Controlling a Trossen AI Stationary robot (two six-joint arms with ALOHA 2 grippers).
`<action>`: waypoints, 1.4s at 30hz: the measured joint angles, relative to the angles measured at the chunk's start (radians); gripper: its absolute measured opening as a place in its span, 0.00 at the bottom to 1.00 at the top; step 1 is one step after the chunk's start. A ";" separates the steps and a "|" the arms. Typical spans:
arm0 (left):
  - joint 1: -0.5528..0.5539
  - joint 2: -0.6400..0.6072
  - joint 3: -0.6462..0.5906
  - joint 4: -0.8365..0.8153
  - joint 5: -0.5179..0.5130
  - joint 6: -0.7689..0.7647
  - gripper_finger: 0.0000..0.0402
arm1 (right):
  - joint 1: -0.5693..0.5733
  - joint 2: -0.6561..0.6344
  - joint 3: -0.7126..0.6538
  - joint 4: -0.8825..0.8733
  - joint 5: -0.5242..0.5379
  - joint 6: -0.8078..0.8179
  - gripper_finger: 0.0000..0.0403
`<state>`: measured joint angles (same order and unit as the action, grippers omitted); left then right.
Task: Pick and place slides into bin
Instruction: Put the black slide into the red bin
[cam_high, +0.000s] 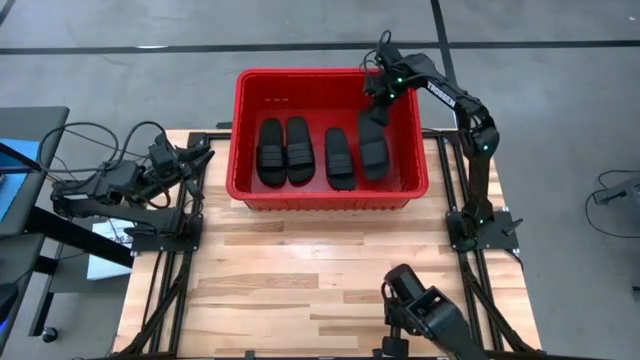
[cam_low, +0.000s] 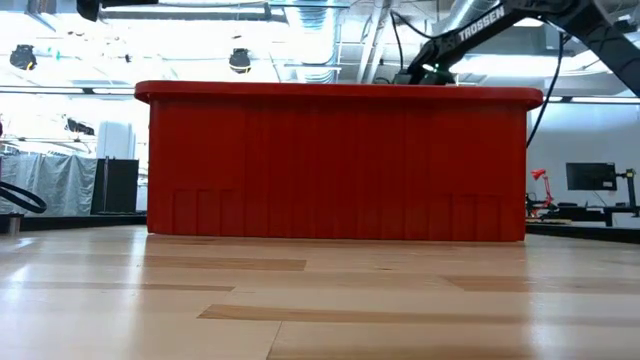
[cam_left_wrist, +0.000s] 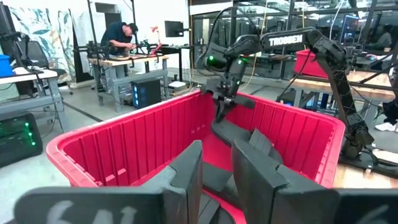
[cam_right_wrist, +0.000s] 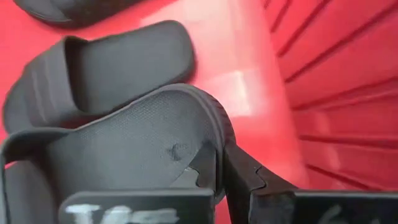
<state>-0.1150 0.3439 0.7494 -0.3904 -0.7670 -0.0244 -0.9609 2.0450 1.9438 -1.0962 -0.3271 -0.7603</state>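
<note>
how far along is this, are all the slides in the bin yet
Nearly done. Three black rubbery slide sandals lie flat inside the large red plastic bin. The fourth sandal is down in the bin too, but the right gripper is shut on its edge. What's left is letting it go. The left gripper waits beside the bin.

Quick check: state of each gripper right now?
Left gripper: empty, cannot tell how far open, parked at the table's left edge.
Right gripper: shut on the rightmost slide inside the bin.
</note>
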 joint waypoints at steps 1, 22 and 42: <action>0.000 0.000 0.000 0.000 0.000 -0.001 0.19 | -0.001 0.008 0.000 -0.002 -0.013 0.000 0.00; 0.000 0.000 -0.001 -0.048 0.000 -0.006 0.19 | 0.005 0.105 0.000 0.016 -0.085 -0.012 0.00; 0.000 0.000 -0.001 -0.047 0.000 -0.005 0.19 | 0.018 0.105 0.000 0.013 -0.069 -0.035 0.20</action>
<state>-0.1154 0.3439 0.7483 -0.4370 -0.7673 -0.0296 -0.9428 2.1498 1.9434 -1.0829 -0.3965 -0.7952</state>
